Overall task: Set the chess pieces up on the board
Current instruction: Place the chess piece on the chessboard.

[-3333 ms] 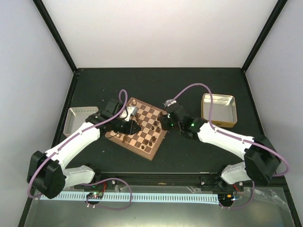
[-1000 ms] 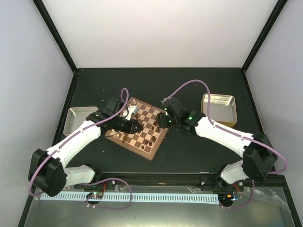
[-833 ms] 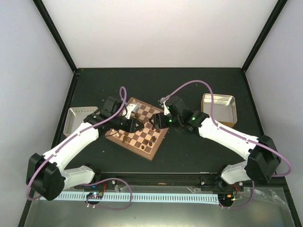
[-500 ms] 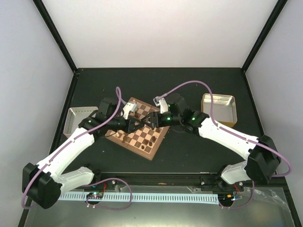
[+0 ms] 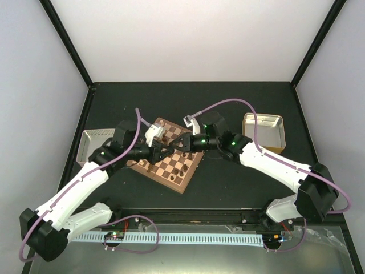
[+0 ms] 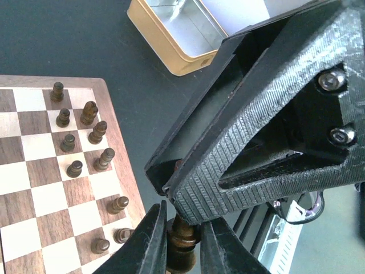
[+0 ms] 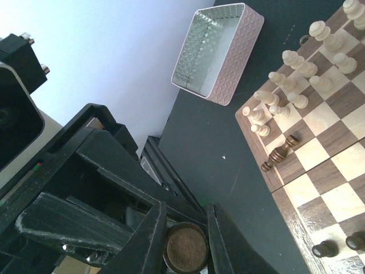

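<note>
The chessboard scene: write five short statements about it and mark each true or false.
1. The left tool and right tool meet above the board. True.
2. The left tool is wide open. False: it is shut on a dark piece.
3. The gold tray is full of pieces. False: it looks empty.
4. Pale pieces stand in rows near one board edge. True.
5. The board carries pale pieces only. False: several dark pieces stand on it too.
</note>
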Tool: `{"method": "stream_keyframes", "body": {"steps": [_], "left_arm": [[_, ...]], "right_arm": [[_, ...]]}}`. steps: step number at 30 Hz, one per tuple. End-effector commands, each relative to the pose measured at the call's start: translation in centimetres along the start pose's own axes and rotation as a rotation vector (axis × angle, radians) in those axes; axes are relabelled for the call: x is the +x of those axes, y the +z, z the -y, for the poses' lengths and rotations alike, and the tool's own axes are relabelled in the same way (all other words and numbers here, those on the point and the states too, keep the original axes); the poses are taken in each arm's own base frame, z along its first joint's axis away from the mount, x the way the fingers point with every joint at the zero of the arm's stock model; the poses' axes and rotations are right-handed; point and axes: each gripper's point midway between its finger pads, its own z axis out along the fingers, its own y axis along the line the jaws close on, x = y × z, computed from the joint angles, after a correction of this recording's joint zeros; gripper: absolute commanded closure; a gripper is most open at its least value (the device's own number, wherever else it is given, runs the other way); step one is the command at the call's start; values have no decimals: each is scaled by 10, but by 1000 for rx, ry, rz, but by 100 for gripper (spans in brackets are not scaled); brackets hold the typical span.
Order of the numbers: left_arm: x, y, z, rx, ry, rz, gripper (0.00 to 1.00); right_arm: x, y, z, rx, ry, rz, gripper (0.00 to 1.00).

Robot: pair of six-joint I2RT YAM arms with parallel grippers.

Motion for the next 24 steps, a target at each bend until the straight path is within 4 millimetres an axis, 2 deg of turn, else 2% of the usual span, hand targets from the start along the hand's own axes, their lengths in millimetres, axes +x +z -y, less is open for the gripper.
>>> {"method": "stream_keyframes", "body": {"steps": [1,2,5,10,12,14,19,22,24], "left_arm": [[-24,-9,12,9,53,90,83],[-27,-11,13,9,46,108,72],[-34,-13,13,22,-5,175,49],[-42,-18,17,84,-93,308,35],[-48,-25,16,82,-102,374,34],[-54,-33,17,77,-95,437,36],[-65,-57,19,49,-39,593,50],[-65,-67,21,51,-16,652,54],[-65,-68,22,53,-8,660,64]], "right_arm": [[-2,-1,-19,-117,62,11,88],[-9,-4,-25,-142,68,50,89],[-26,-11,-29,-191,167,157,89],[-46,-20,-40,-289,317,258,88],[-52,-25,-48,-342,357,280,88],[-55,-27,-48,-343,397,290,88],[-56,-27,-40,-360,483,299,88],[-56,-27,-39,-373,508,297,88],[-56,-28,-41,-385,517,296,88]]}}
